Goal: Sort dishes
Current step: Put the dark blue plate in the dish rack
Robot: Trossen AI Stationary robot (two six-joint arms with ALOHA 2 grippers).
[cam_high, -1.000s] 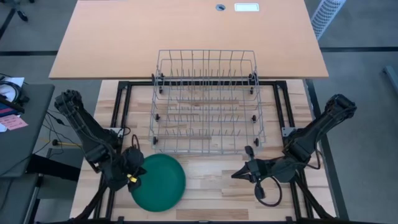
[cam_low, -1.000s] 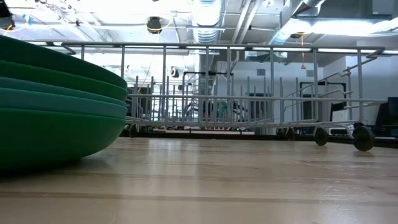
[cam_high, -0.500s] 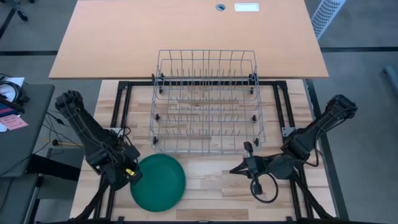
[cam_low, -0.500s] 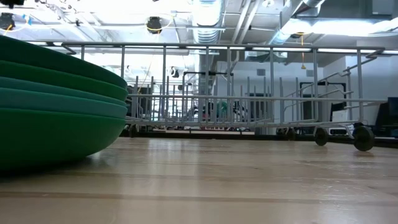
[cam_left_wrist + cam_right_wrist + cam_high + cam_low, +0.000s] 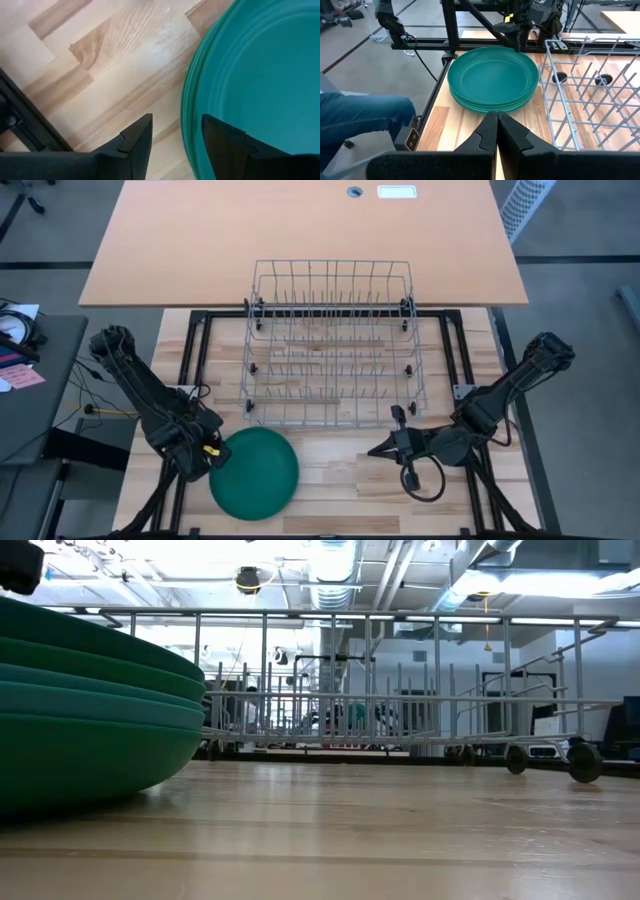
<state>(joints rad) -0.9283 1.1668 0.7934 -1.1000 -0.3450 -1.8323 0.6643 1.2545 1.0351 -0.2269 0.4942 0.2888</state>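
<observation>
Several green and teal dishes are stacked on the wooden table near its front left, with the bottom dish resting on the wood. My left gripper is open at the stack's left rim. In the left wrist view its fingers stand on either side of the rim and touch nothing. My right gripper is shut with nothing between its fingers. It is high over the table to the right of the stack and points at it.
A wire dish rack stands on small wheels behind the stack, across the table's middle. A larger tan desk lies beyond it. A person's leg in jeans shows off the table's front side.
My left gripper has moved down and toward the rack and now stands at the rim. My right gripper has edged toward the stack. The dishes have stayed put.
</observation>
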